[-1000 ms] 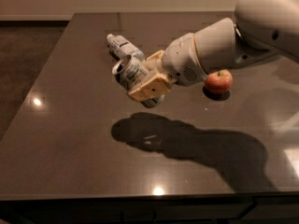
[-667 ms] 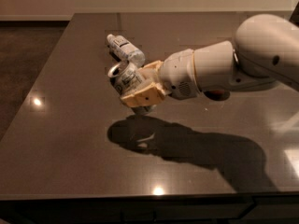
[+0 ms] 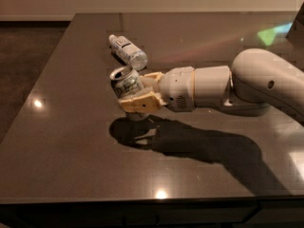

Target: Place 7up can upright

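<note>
Silver-and-green 7up can (image 3: 126,83) sits clamped between the tan fingers (image 3: 138,102) of the pincer (image 3: 133,90), which reaches in from the right, low over the dark surface (image 3: 71,141). The can stands nearly upright, its pull-tab top tipped slightly left. Whether its base touches the surface cannot be told. A clear water bottle (image 3: 128,52) lies on its side just behind.
</note>
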